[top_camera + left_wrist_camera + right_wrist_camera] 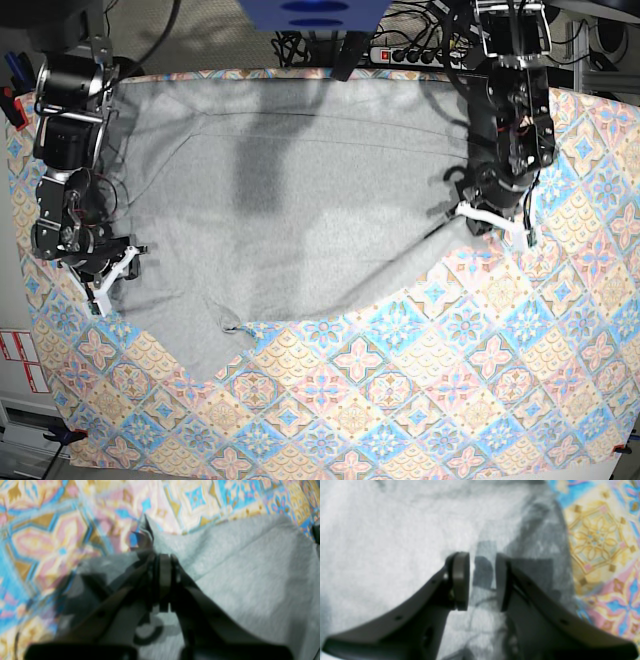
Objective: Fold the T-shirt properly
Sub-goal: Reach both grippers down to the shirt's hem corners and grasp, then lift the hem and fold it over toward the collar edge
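The left gripper [163, 562] is clamped on a bunched edge of the plain heather-grey cotton T-shirt [290, 210], fabric poking up past its fingertips. The right gripper [482, 580] stands parted, with flat shirt cloth beneath the gap. The shirt lies spread on the colourful tile-patterned tablecloth [450, 380].

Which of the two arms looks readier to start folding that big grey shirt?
The left. Its end effector is already pinched shut on an edge of the plain heather-grey cotton T-shirt. The right end effector hangs open over the fabric near its other edge, gripping nothing, so it probably must grasp first.
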You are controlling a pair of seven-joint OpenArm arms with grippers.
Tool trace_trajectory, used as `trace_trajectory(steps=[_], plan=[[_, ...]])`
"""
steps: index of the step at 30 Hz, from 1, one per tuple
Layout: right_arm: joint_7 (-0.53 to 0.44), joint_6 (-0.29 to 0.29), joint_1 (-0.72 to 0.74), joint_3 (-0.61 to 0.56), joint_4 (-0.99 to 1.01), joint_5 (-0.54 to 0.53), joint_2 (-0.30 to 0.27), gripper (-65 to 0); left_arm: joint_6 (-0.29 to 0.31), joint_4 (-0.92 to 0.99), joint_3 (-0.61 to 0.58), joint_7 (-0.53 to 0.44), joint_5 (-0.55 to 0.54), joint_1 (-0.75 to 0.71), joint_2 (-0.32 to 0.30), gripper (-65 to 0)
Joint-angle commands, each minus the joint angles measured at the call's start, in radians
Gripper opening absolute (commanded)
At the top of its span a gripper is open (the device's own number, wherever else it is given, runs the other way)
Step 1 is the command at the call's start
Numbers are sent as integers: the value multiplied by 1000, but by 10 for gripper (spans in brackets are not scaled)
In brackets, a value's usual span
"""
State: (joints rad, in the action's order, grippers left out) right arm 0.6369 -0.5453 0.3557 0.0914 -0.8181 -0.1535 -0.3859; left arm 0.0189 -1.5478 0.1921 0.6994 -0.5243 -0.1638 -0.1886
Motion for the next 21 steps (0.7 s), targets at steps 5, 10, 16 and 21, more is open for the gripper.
trace_trajectory(steps=[5,10,16,21], plan=[[-137,3,85,-40,107,-5,-46,-469,5,-89,4,-19,-6,-61,-9,-650],[-242,3,145,-84,200,-5,-54,-469,5,-136,5,-19,-6,-113,-9,-650],[-363,6,202,-91,328,-5,-71,-469,5,-178,59,-19,-6,-178,-9,-650],[-490,9,233,-92,434,-4,-77,-469,5,-190,102,-19,-6,-214,-9,-650]])
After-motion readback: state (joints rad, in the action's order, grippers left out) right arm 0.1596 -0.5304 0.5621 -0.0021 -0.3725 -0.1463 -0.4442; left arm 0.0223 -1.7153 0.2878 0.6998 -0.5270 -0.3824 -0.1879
